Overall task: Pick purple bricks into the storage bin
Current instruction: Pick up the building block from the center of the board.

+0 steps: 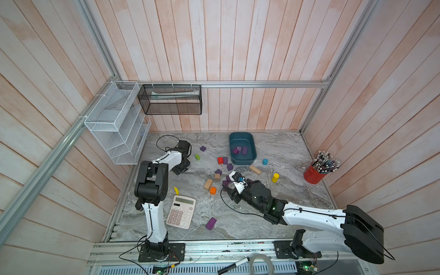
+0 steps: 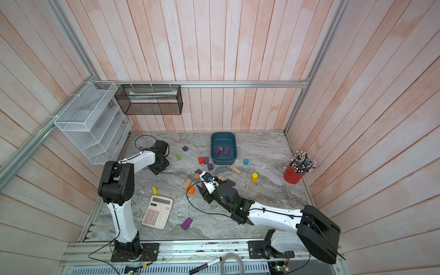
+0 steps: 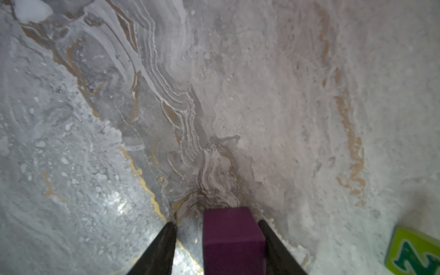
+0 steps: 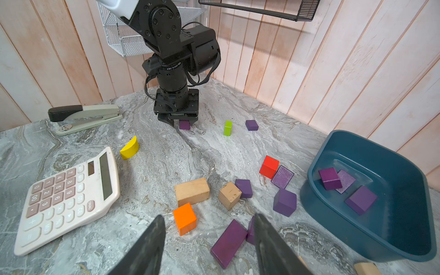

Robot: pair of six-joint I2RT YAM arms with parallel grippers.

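Downward, left tool (image 3: 217, 247) astride purple brick (image 3: 232, 238)

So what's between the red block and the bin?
One purple brick, right beside the red block, just short of the bin; both top views show it.

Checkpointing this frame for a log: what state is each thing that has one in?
left tool: open, straddling a purple brick, not yet clamped
right tool: open, empty, over a purple bar
storage bin: upright, three purple bricks inside
stapler: closed
calculator: face up, display blank
pencil cup: upright, full
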